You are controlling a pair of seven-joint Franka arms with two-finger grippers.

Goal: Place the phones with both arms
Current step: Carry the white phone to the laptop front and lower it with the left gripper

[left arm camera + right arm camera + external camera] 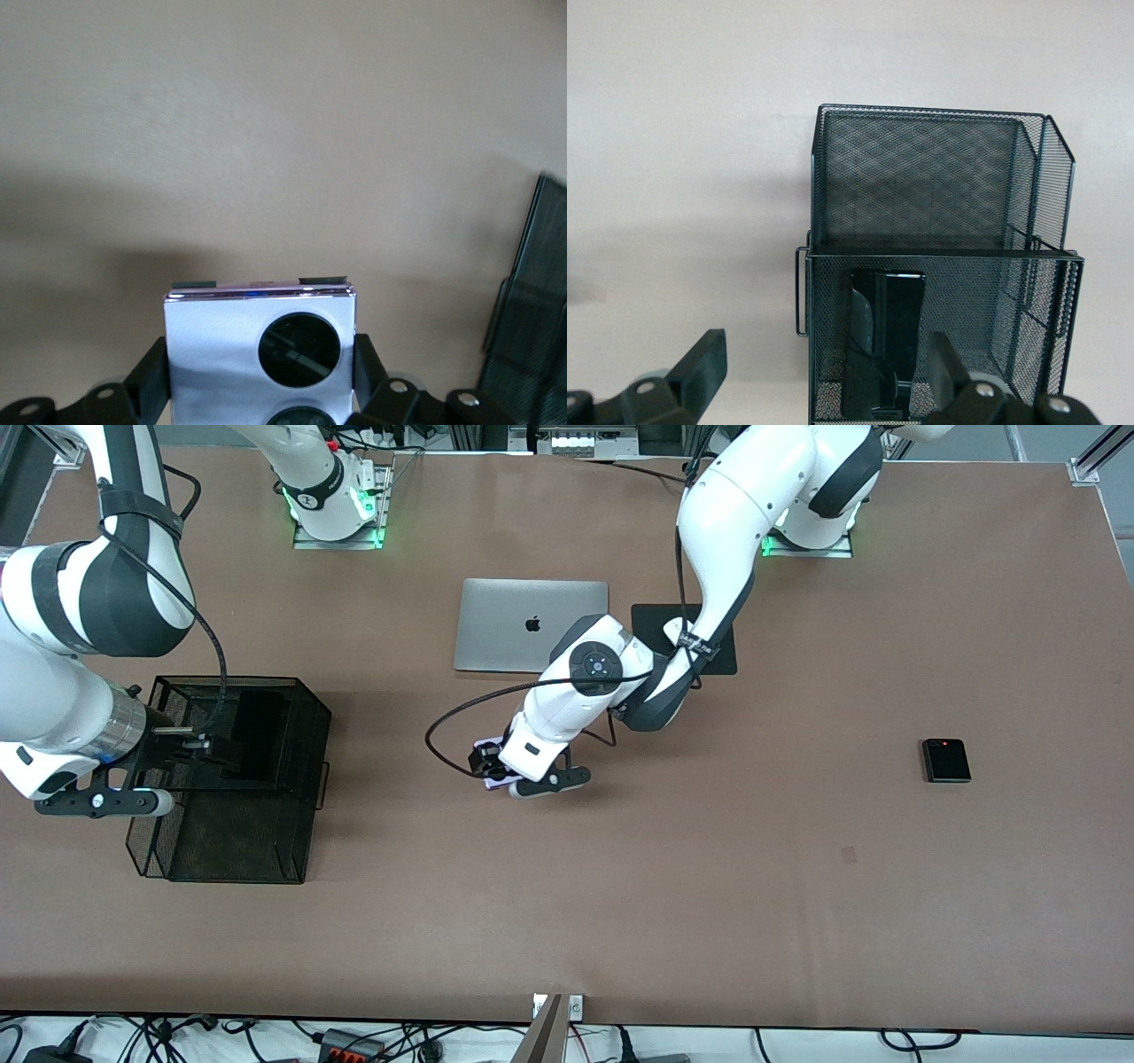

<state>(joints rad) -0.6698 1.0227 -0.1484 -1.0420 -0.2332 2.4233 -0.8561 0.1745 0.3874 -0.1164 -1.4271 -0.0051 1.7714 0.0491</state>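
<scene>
one lilac-white phone between left pincer fingers

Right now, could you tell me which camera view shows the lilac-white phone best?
The left wrist view: the lilac-white phone fills the foreground between the left gripper fingers, one black circle plain. The front view shows only a sliver of it under that arm's hand. The right wrist view does not show it.

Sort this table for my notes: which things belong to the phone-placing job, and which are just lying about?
Job:
lilac-white phone, in left gripper
long black phone, in mesh basket
squarish black phone
right gripper, open over basket

Lying about:
silver laptop
black mat
</scene>
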